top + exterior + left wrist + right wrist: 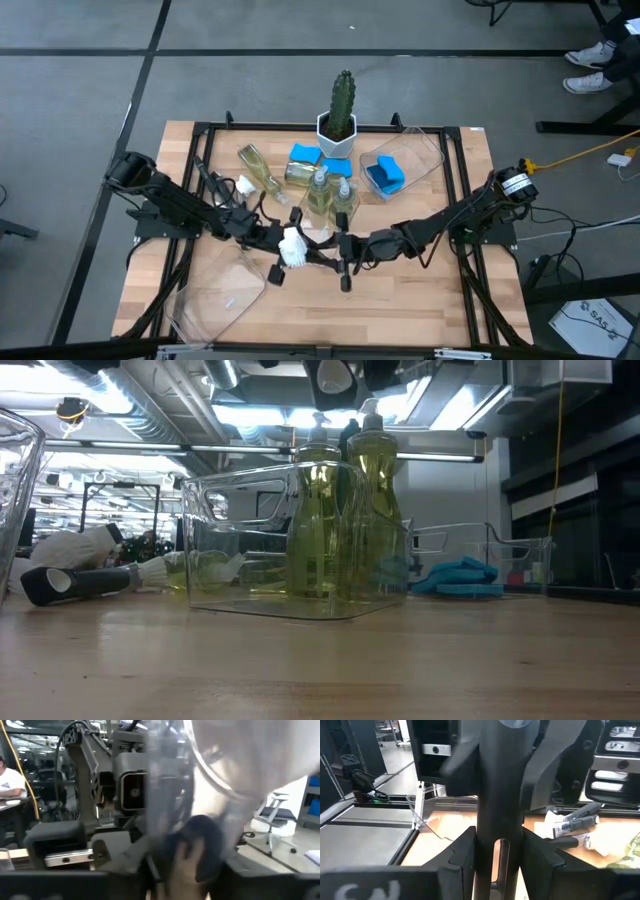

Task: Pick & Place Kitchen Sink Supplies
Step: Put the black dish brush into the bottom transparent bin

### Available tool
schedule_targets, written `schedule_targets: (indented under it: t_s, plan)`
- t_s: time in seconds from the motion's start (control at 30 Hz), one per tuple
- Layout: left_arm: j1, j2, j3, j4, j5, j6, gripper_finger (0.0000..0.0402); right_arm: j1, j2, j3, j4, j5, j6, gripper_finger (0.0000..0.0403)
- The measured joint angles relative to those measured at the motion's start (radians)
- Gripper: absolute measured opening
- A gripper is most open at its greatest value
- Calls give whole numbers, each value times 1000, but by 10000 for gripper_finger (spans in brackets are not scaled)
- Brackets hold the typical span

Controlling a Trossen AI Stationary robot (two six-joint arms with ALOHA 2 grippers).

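Note:
Both grippers meet over the table's middle, near the front, on one slim brush with a white head (293,248) and a black handle (492,820). My left gripper (283,250) comes from the left and is shut at the head end. My right gripper (345,262) comes from the right and is shut on the handle. Two bottles of yellow-green liquid (330,195) stand upright in a clear tray (230,540). Two more bottles (258,165) lie on their sides behind them. Blue sponges (305,153) lie by the cactus. A second brush (80,575) lies flat on the table. My left gripper holds the brush close to its white head (293,248), coming level from the table's left. In its own wrist view the blurred brush covers the middle and upper right and hides the place of contact. My right gripper pinches the black handle (492,837) between its two fingers (462,852), beside the handle's hanging slot (503,860). The fingers come level from the table's right and lie across the handle. The brush is off the table.
A green cactus in a white pot (340,115) stands at the far middle. A clear tray (425,160) at the far right holds a blue sponge (385,175). Another clear tray (220,295) lies at the near left. A black frame (200,140) rims the table.

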Motion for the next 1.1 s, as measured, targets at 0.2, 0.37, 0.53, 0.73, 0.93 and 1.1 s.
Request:
schedule_targets:
  t_s: [0.2,0.37,0.53,0.73,0.93,1.1]
  plan:
    - [-2,-4,-1,-49,-48,8,93,-1,0,0,-35,1,18,133]
    - [-15,-47,-1,-173,-42,14,92,-2,0,0,-72,-15,77,161]
    - [-89,-178,-1,-425,-213,15,92,-1,0,0,-122,-22,150,199]
    - [-295,-327,-1,-690,-516,-6,92,-1,0,0,-160,-41,206,243]
    - [-465,-401,-1,-920,-668,-237,92,-1,0,0,-161,-42,250,260]
    - [-535,-423,1,-1061,-679,-441,92,-1,0,0,-193,-67,288,261]
